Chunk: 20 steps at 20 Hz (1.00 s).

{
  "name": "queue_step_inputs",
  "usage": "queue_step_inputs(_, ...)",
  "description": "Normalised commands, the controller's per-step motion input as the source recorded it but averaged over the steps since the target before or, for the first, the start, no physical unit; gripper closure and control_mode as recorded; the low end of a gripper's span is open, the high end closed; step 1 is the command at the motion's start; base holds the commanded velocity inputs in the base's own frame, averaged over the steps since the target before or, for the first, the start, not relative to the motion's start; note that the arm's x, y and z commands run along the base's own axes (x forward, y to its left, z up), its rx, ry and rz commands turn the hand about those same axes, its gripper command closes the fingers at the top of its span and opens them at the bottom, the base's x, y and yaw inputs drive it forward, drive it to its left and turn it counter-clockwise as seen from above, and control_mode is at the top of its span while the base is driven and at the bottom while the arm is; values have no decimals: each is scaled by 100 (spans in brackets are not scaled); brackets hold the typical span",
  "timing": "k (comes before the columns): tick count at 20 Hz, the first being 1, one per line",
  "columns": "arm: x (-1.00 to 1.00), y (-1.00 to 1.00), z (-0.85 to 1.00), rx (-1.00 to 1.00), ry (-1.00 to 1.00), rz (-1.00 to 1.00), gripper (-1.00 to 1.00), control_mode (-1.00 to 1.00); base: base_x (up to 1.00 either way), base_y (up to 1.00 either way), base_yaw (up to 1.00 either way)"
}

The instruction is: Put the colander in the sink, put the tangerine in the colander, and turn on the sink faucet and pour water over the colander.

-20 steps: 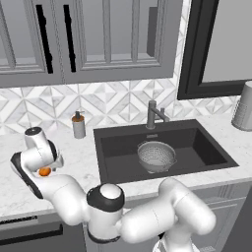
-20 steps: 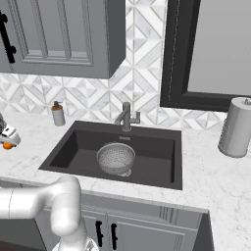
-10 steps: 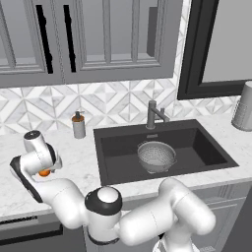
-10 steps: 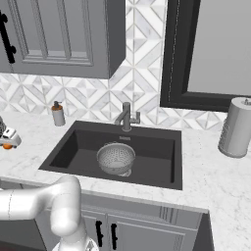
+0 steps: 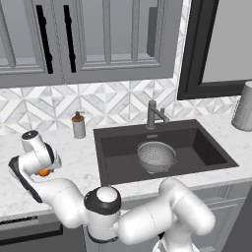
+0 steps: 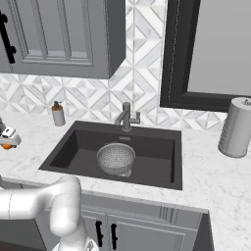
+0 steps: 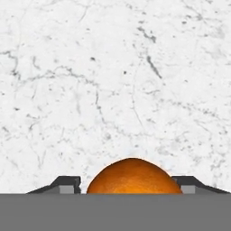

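Note:
On the white marble counter left of the sink lies the tangerine (image 7: 133, 176), small and bright orange. My gripper (image 7: 131, 185) is down over it, a dark fingertip (image 7: 67, 185) close against each side. The same tangerine (image 5: 44, 173) peeks out under the hand at the far left, with the gripper (image 5: 42, 170) wrapped around it, and shows again as the tangerine (image 6: 7, 145) at the left edge. The silvery mesh colander (image 5: 156, 155) (image 6: 115, 158) sits upright in the dark sink (image 5: 206, 147) (image 6: 162, 166). Behind the basin rises the grey sink faucet (image 5: 152, 115) (image 6: 126, 116), with no water running.
A small soap dispenser (image 5: 78, 125) (image 6: 58, 114) stands by the backsplash left of the sink. A grey paper towel roll (image 5: 243, 112) (image 6: 237, 127) stands on the counter at the far right. Grey cabinets hang overhead.
The fingers have narrowed from wide open in onto the tangerine. The hand has sunk slightly; the tangerine still rests on the counter.

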Motion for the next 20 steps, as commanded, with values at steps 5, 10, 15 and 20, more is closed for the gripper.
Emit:
queue_step_inputs(5, -37, -53, 25, 1, -14, -3, 100, -100, 0, 0, 0)
queue_step_inputs(10, -43, -99, 66, 9, -21, -17, 100, -100, 0, 0, 0)
queue_step_inputs(15, -25, -100, 64, 12, -20, -23, 100, -100, 0, 0, 0)
queue_step_inputs(20, -13, -100, 31, 11, -19, -23, 100, -100, 0, 0, 0)
